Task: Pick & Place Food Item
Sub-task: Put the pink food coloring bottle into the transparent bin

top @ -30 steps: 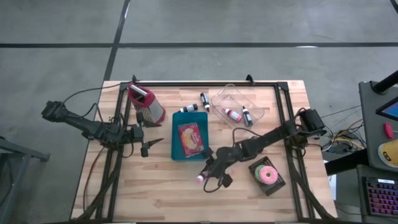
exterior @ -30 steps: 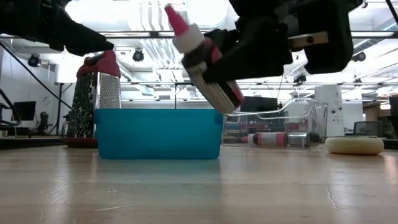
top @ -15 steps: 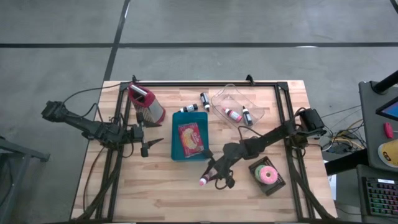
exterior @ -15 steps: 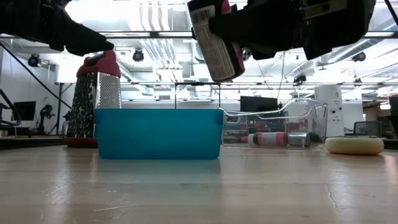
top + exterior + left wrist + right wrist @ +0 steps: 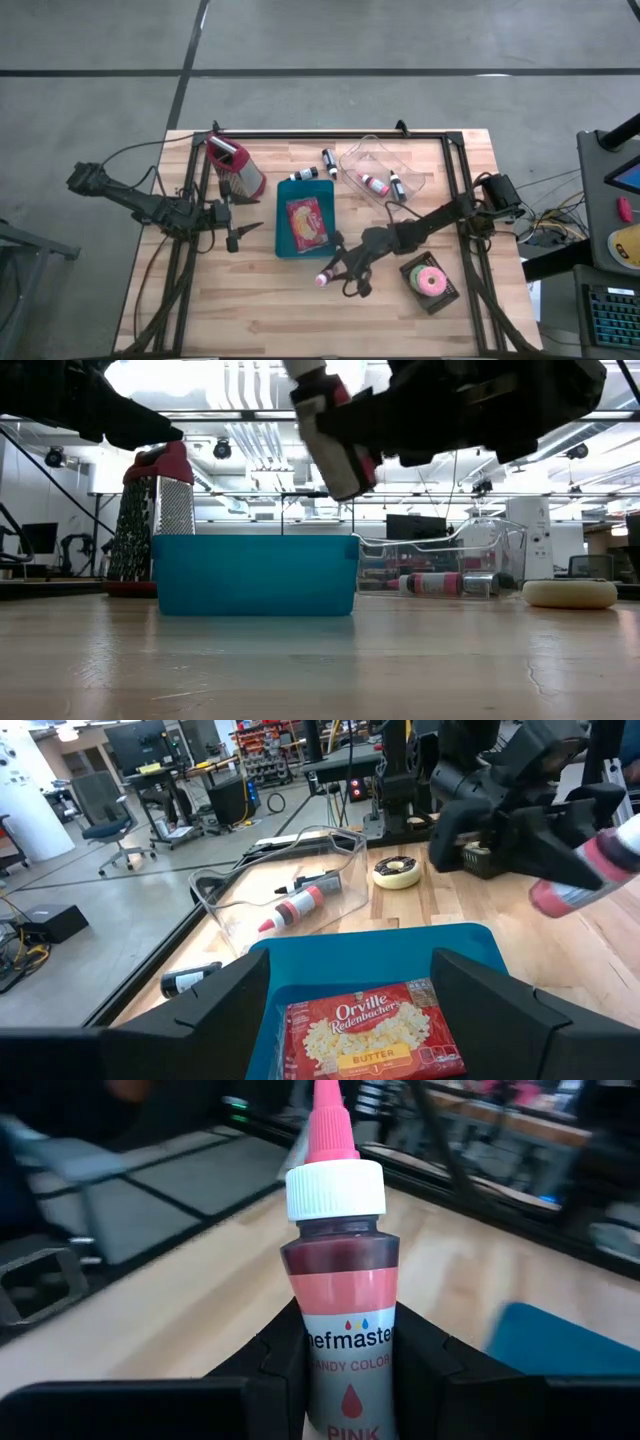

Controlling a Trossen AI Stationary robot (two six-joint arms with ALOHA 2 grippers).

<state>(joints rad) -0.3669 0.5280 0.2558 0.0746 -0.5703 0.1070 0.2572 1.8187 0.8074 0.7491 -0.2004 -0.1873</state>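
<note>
Right gripper (image 5: pixel 345 270) clamped around pink candy-color bottle (image 5: pixel 338 1290), seemingly aloft just beside teal bin (image 5: pixel 283 228).

Two dark, cable-trailing jointed arms

right pincer (image 5: pixel 340 271) raised since before, pink bottle (image 5: pixel 329 275) swung round, tip now pointing left

Pink candy-colour bottle (image 5: pixel 337 1295) with white collar, pink nozzle, grey label band. Teal bin (image 5: pixel 304 225) holding red popcorn packet (image 5: pixel 364 1031) with white lettering. Grater (image 5: pixel 236 170) is steel with red handle. Clear plastic container (image 5: pixel 380 167). Donut (image 5: pixel 431 282) pink-frosted on black tray (image 5: pixel 447 294). Light wood table (image 5: pixel 250 300), black grippers.
</note>
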